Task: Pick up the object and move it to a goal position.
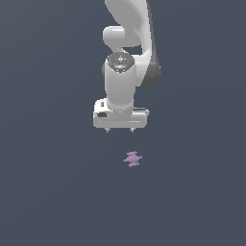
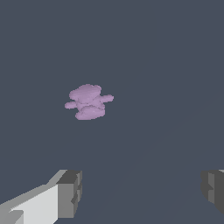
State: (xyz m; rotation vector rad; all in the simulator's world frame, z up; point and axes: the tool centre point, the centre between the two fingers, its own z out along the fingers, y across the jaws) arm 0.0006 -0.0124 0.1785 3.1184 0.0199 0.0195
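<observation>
The object [image 1: 132,159] is a tiny light-purple lumpy shape with short stubs, lying on the dark grey floor. It also shows in the wrist view [image 2: 89,102]. My white gripper [image 1: 119,129] hangs pointing down, a little behind the object and slightly toward the exterior view's left of it, not touching it. The jaws stand wide apart and hold nothing. In the wrist view the two dark finger pads [image 2: 70,194] show far apart, with the object lying beyond them and off to one side of the gap.
The white arm [image 1: 129,43] rises out of the exterior view's top. A plain dark grey surface [image 1: 57,192] fills both views.
</observation>
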